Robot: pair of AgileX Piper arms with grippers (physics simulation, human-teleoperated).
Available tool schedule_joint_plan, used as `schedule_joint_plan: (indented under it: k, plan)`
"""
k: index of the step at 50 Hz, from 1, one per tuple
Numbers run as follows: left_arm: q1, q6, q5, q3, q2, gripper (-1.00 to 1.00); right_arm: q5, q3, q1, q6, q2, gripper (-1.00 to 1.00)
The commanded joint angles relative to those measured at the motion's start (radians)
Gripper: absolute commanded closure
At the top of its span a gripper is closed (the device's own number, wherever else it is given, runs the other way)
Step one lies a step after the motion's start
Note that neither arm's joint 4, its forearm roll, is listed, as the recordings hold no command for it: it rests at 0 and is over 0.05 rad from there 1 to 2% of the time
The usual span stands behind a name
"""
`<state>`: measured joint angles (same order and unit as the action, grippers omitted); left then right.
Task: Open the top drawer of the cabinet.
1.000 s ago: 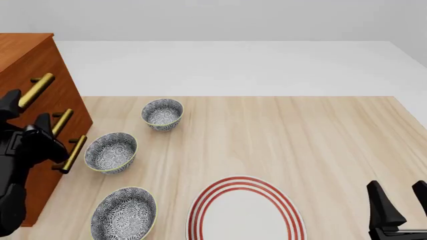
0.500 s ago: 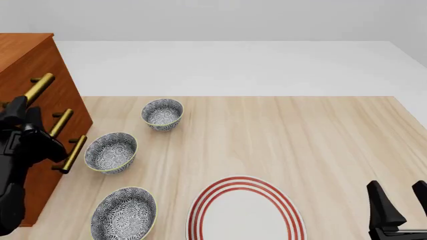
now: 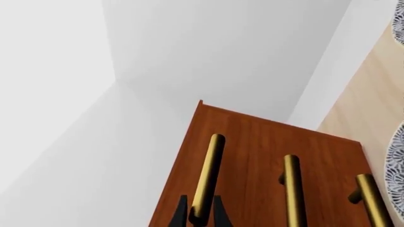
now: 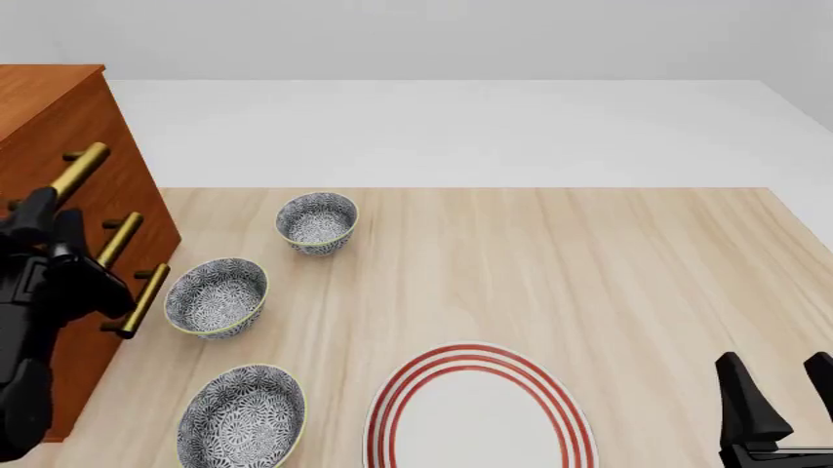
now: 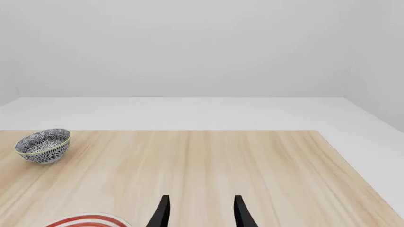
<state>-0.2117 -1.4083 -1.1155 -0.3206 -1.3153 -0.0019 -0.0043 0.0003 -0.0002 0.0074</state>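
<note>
Left tool [image 3: 200, 213] has its two dark fingers set narrowly on either side of the lower end of the top drawer's brass handle [image 3: 207, 177]; the left wrist view shows the bar between the tips, seemingly pinched, though actual contact cannot be confirmed. In the front view the same tool [image 4: 43, 219] is a black mass against the cabinet's front, and the finger gap is hidden there. The top drawer [image 4: 53, 132] sits uppermost in the cabinet [image 4: 39, 107], which stands at the far left of the surface [image 4: 521, 273]; whether the drawer is pulled out at all cannot be told.

Two more brass handles [image 3: 292, 189] run beside the gripped one in the wrist view, and the front view shows them [image 4: 120, 237] stepping down the reddish-brown front.

Only the front view takes in all three patterned bowls: one [image 4: 318, 222] farther back, one [image 4: 217, 296] just beside the lowest handle, one [image 4: 242, 417] near the front edge. A white plate with red rings [image 4: 479, 414] lies to their right, cut off by the frame.

The right tool [image 4: 778, 400] stands at the front right corner, well apart from everything, fingers spread wide with nothing between them; its own wrist view [image 5: 198, 210] confirms the open gap and catches the far bowl [image 5: 43, 144] and a sliver of the plate [image 5: 88, 221].
</note>
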Motion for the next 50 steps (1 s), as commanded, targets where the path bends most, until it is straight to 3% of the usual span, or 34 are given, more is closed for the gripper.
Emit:
schedule_joint_plan:
  k: [1, 50]
  plan:
    - [0.022, -0.017, 0.035, 0.014, -0.001, 1.00, 0.000, 0.000, 0.000, 0.000, 0.000, -1.00]
    - [0.101, -0.053, 0.073, 0.081, 0.091, 1.00, 0.000, 0.000, 0.000, 0.000, 0.000, -1.00]
